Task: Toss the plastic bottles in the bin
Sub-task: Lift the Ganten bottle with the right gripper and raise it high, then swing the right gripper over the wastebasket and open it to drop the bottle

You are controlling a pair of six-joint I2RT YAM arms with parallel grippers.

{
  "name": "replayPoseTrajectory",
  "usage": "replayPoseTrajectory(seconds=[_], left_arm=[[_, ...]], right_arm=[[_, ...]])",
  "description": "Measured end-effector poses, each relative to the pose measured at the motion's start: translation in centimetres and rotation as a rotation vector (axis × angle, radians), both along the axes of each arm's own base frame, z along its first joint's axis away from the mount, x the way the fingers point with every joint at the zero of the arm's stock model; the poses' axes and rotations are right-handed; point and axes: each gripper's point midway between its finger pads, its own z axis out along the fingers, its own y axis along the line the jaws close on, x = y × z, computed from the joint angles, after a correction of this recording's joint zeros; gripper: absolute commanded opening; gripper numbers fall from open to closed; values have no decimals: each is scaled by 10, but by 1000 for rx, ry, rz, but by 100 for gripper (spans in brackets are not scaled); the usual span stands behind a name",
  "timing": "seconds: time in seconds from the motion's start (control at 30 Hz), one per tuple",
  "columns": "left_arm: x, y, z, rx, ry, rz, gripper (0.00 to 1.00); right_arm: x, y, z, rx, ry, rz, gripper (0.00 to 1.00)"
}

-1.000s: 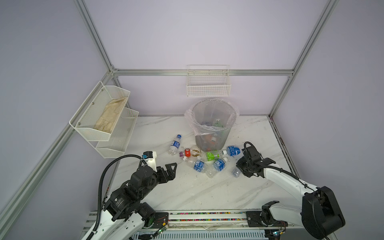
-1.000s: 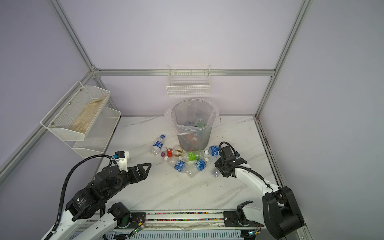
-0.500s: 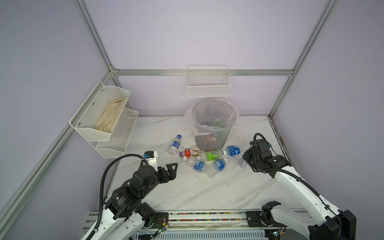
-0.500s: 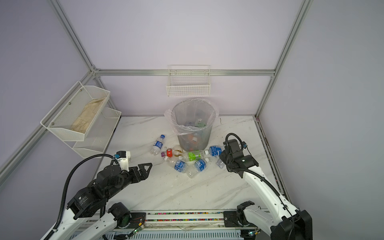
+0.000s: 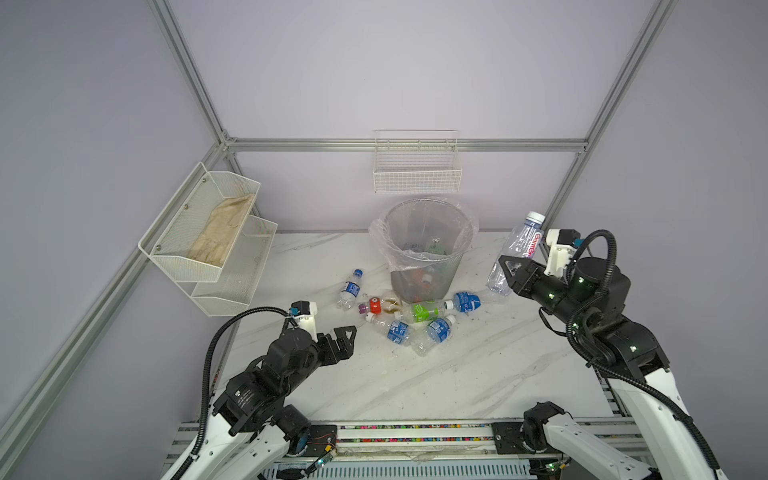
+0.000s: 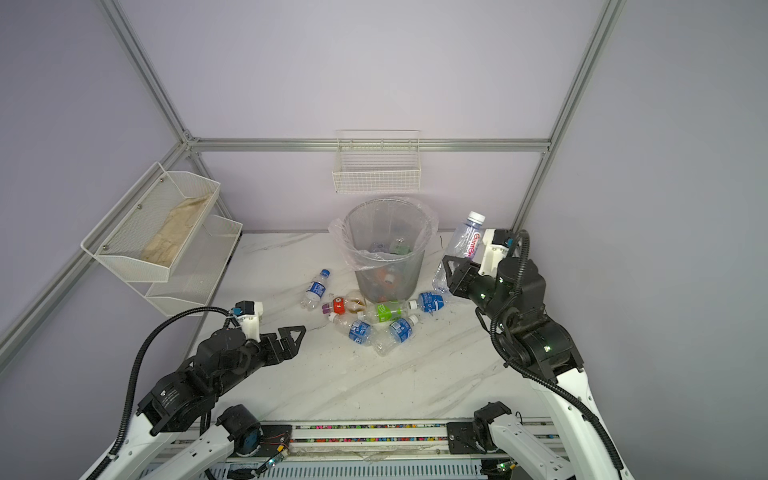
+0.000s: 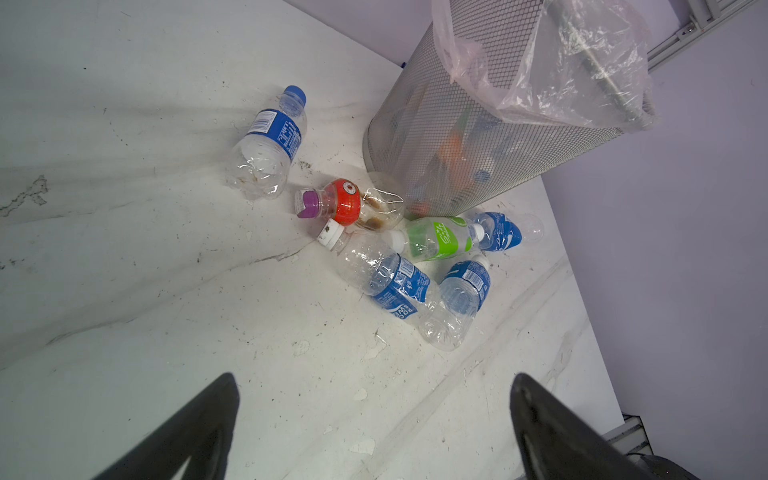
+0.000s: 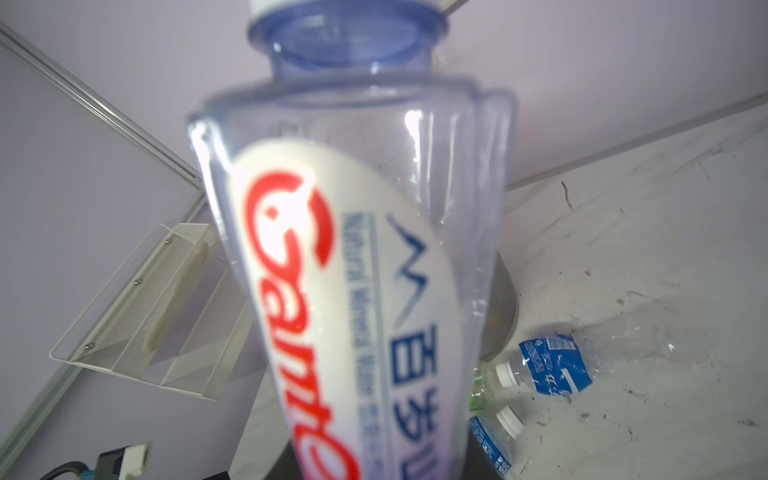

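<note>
- Because a tall rim has to be cleared, we hold the small clear plastic bottle with a white cap and red-lettered white label (image 5: 521, 243) high above the white marble tabletop (image 5: 457, 374). It is cap uppermost and tilted, just right of the round grey metal-mesh bin with a clear bag liner (image 5: 440, 278), not yet over its mouth.
- Our right gripper (image 5: 513, 269) pinches that bottle low on its body, so the neck and label stand free above the jaws.
- Our left gripper (image 5: 341, 343) hangs over the table with its jaws spread wide and empty. It faces the loose pile, and we judge it is placed to take the next one.
- The crushed clear plastic bottles with blue, green and red labels (image 7: 436, 241) lie on the table at the bin's foot, and several more show inside the bin.
</note>
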Motion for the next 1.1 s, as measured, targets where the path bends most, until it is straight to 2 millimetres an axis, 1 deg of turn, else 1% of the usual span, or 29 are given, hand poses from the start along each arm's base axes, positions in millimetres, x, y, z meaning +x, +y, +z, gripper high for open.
replayPoseTrajectory(seconds=[0.17, 0.3, 0.4, 0.47, 0.5, 0.57, 0.67, 0.8, 0.9, 0.97, 1.03, 1.07, 1.1], left_arm=[[0, 1, 0, 10, -4, -4, 100], [0, 1, 0, 21, -8, -7, 100], [0, 2, -1, 26, -8, -8, 100], [0, 2, -1, 29, -7, -7, 100], [0, 2, -1, 30, -7, -6, 100], [0, 2, -1, 31, -7, -5, 100], [0, 3, -1, 31, -10, -4, 100], [0, 4, 0, 32, -16, 1, 100], [-1, 5, -1, 36, -13, 3, 100], [-1, 6, -2, 42, -9, 6, 100], [-2, 8, -3, 46, -5, 7, 100], [-3, 8, -2, 45, -6, 8, 100], [-3, 8, -3, 46, -6, 8, 100]], right_arm=[[-14, -9, 58, -25, -128, -8, 16], [-31, -23, 108, -39, -233, -47, 17], [-44, -32, 138, -42, -296, -68, 17], [-52, -36, 156, -37, -338, -76, 17], [-54, -37, 162, -36, -353, -78, 17], [-56, -37, 166, -37, -364, -78, 17], [-50, -35, 164, -46, -353, -77, 17], [-37, -29, 157, -57, -324, -69, 19], [-24, -20, 152, -66, -299, -44, 20], [-7, -9, 152, -71, -281, -20, 20], [17, 4, 145, -82, -246, 3, 22], [33, 12, 134, -93, -213, 16, 27], [51, 22, 120, -108, -171, 30, 40]])
